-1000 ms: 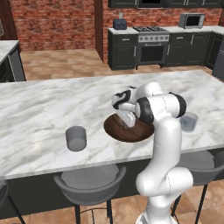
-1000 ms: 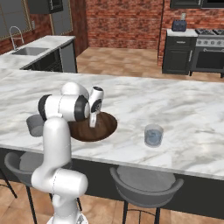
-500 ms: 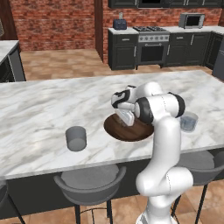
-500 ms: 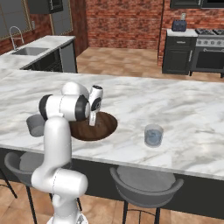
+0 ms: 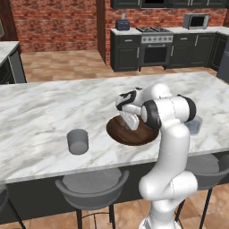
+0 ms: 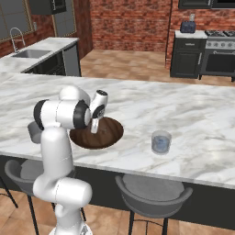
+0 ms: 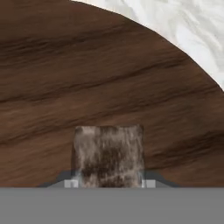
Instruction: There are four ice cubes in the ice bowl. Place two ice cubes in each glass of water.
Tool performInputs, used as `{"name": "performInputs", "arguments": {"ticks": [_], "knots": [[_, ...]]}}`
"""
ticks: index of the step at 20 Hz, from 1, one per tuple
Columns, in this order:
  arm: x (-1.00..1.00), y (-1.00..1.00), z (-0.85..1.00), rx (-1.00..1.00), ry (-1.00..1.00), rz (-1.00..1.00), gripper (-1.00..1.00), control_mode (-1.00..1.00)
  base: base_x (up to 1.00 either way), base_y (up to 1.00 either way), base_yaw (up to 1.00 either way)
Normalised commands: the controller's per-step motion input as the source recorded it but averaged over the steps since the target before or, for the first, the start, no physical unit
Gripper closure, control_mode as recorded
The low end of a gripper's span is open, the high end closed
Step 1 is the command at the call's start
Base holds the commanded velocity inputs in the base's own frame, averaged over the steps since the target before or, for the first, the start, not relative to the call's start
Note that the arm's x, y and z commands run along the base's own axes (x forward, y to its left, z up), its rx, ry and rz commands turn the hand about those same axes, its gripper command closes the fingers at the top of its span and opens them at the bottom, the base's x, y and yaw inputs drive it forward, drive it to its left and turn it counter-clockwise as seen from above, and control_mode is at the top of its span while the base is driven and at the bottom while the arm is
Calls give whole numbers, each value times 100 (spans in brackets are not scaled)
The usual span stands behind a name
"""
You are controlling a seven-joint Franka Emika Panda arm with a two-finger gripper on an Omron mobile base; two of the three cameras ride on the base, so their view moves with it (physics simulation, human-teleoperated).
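My hand [image 7: 107, 183] sits low in the round, grainy dark-wood ice bowl [image 7: 87, 78], fingertips clamped on a pale, mottled translucent ice cube [image 7: 107, 155] between them, veined marble tabletop [image 7: 197, 26] beyond the rim.

My gripper [image 6: 94, 130] points down into the wide, shallow, dark brown wooden bowl [image 6: 108, 133] on the white marble counter [image 6: 193, 114]. My fingers hold an ice cube. A short, translucent grey-blue tumbler [image 6: 161, 142] stands well apart from the bowl; another grey tumbler [image 6: 33, 132] shows partly behind my arm.
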Motion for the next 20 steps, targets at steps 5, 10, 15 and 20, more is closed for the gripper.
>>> {"name": "performInputs", "arguments": {"ticks": [5, 10, 15, 20], "knots": [[0, -5, 77, 18, -3, -1, 100, -100, 0, 0, 0], [-7, -7, 75, 14, 1, 7, 100, -100, 0, 0, 0], [-28, 25, 27, 13, 0, 10, 100, -100, 0, 0, 0], [-41, 72, 2, 8, 0, 9, 100, -100, 0, 0, 0]]}}
